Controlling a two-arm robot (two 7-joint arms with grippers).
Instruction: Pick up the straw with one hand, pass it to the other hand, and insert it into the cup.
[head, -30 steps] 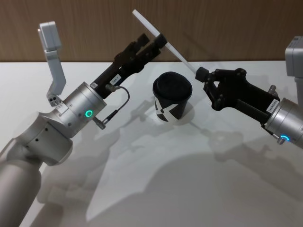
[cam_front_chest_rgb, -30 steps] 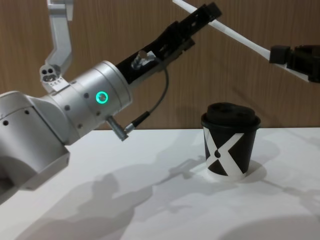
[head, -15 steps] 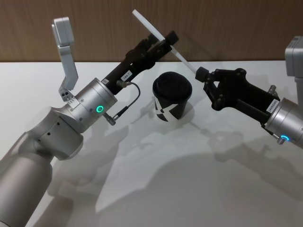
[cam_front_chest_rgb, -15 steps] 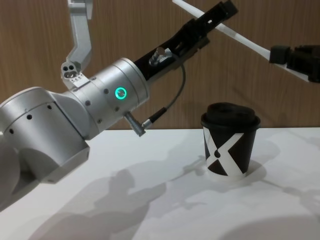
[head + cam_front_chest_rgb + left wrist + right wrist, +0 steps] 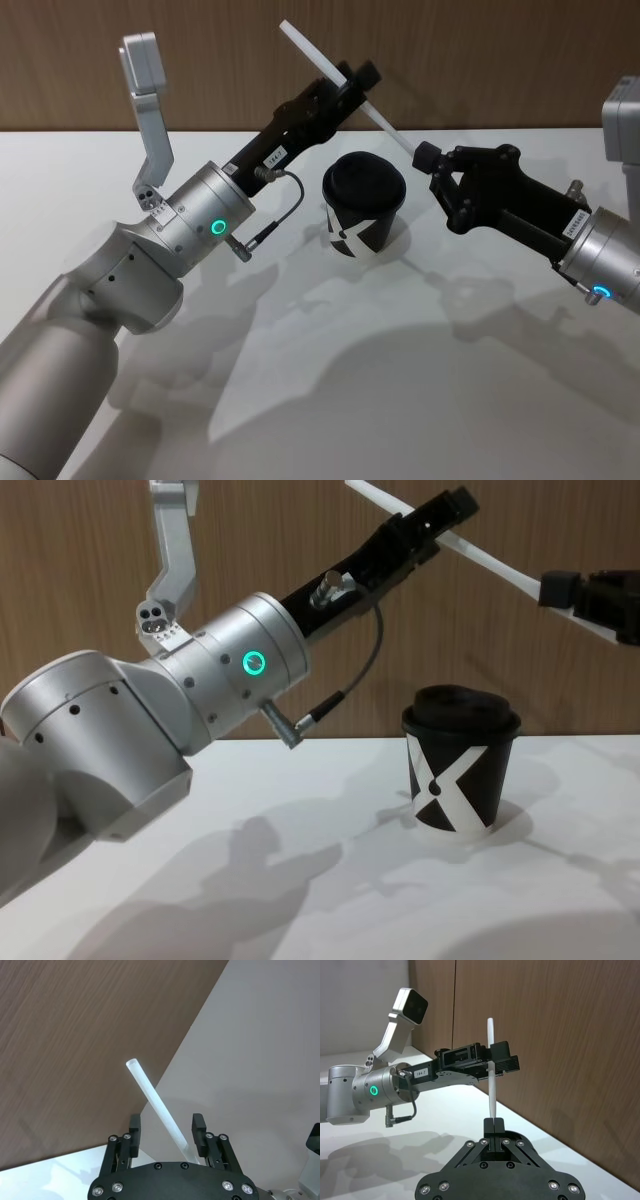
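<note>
Head view: the left hand (image 5: pixel 352 84) reaches up with its fingers on either side of the straw (image 5: pixel 310 48), about halfway along the straw's length. The straw slants down from there to the right hand (image 5: pixel 426 156), whose fingertips are closed on its lower end. The cup (image 5: pixel 362 205) stands lidded on the tabletop (image 5: pixel 300 350), below the span of straw between the two hands and nearer the right hand's fingers.

Left wrist view: the left hand (image 5: pixel 166 1130) has its fingers (image 5: pixel 135 1132) spread apart, and the straw (image 5: pixel 150 1092) rises through the gap between them, touching neither fingertip that I can see.

Right wrist view: the right hand (image 5: pixel 493 1122) has its fingers pressed together on the end of the straw (image 5: pixel 490 1040), which stands up out of them. Higher up, the left hand (image 5: pixel 500 1062) straddles the straw's middle.

Chest view: the left hand (image 5: pixel 447 518) is raised well above the tabletop (image 5: pixel 250 810), at the straw (image 5: pixel 495 565). The right hand (image 5: pixel 555 585) pinches the straw's lower end. The cup (image 5: pixel 455 775) stands beneath both hands, between them.
</note>
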